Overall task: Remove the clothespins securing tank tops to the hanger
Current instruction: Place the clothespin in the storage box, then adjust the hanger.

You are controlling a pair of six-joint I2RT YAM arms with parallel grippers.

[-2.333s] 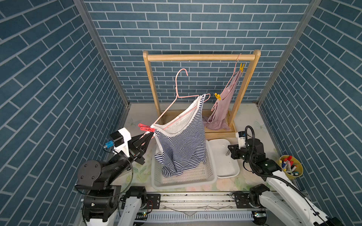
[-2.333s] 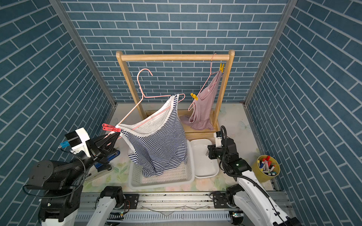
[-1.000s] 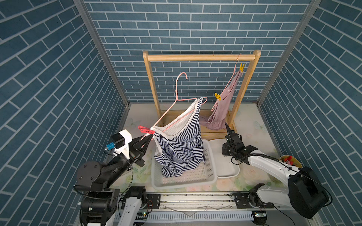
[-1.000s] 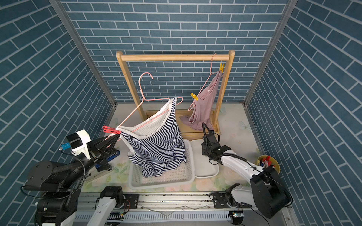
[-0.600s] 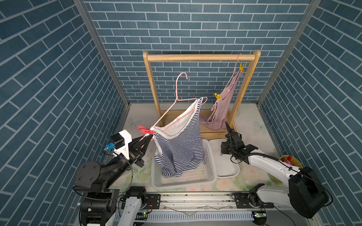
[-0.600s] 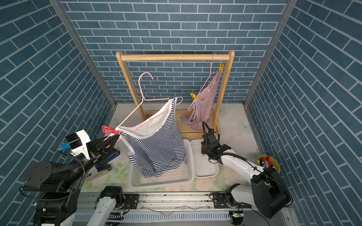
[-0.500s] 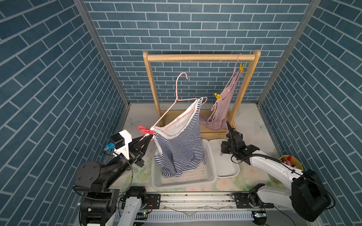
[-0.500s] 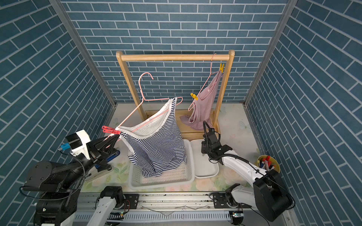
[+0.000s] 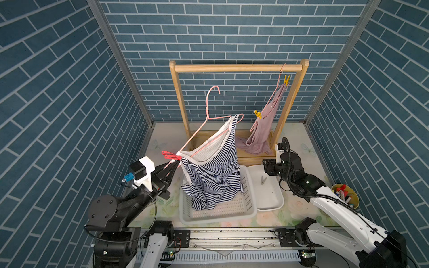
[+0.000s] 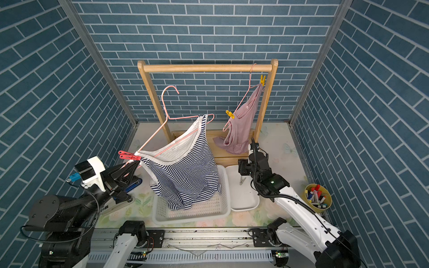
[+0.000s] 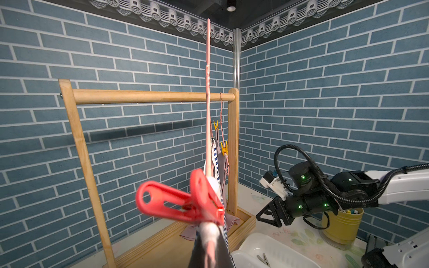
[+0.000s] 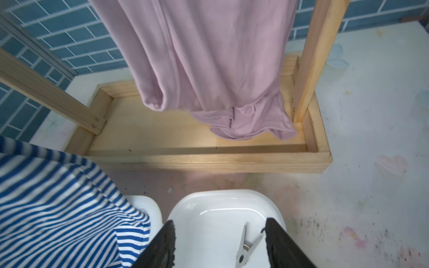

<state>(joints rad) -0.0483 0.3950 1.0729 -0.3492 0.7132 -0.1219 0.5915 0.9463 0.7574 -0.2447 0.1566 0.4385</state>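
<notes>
Though the grey clothespin (image 9: 263, 180) lies freed near the tray's (image 9: 271, 199) far edge beneath the spread right gripper (image 12: 218, 226), 1 red clothespin (image 9: 171, 156) and 2 yellow clothespins (image 9: 287, 79) (image 9: 257, 114) are still clipped, the left gripper (image 9: 176, 163) pinching the hanger (image 9: 206, 106)

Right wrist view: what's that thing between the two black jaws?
The grey clothespin, lying loose in the white tray; the right wrist view shows it.

Rack (image 9: 236, 68) is showing bare matt wood; tray (image 9: 267, 197) is gleaming as glossy white plastic; striped tank top (image 9: 209, 176) and pink tank top (image 9: 264, 132) are draping as soft matt cloth.
</notes>
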